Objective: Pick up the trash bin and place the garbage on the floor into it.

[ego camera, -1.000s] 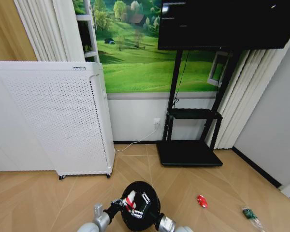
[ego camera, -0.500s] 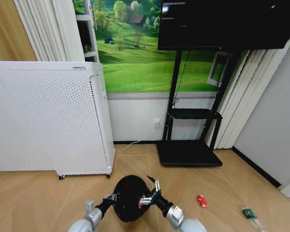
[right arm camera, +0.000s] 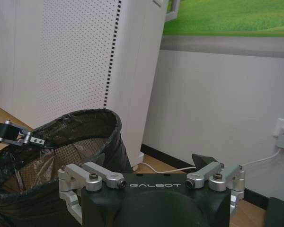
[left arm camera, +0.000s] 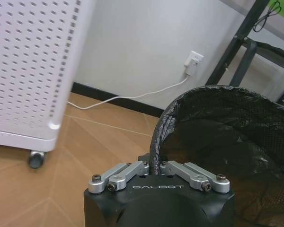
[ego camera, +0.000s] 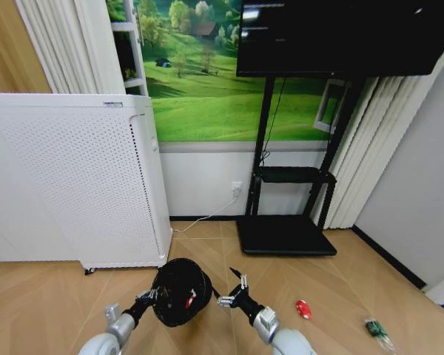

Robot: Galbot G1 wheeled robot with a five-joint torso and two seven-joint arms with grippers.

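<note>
A room with a wood floor point(ego camera: 59, 296). A large white perforated appliance point(ego camera: 81, 185) stands against the wall on the robot's left; a dark screen on a black stand point(ego camera: 288, 222) stands ahead.

Low in the head view, the trash bin point(ego camera: 179, 291), black, round, mesh-sided and lined with a dark bag, is lifted and tipped, its mouth facing the camera. The left gripper point(left arm camera: 157, 169) holds it, fingers pinched together on the rim. The right gripper point(ego camera: 235, 291) hovers just beside the bin on the robot's right, fingers spread wide and holding nothing.

A small red spot point(ego camera: 189, 299) shows inside the bin's mouth, probably one litter piece already dropped in, though it is too small to be sure. Two pieces are left on the floor to the robot's right, well apart from the bin: a small red crushed item point(ego camera: 303, 308) and, farther right, a clear-green bottle point(ego camera: 376, 330). So the bin is picked up, and the collecting looks roughly one-third done.

Both arms are cut off by the lower edge of the head view, and the bin's base is hidden.
</note>
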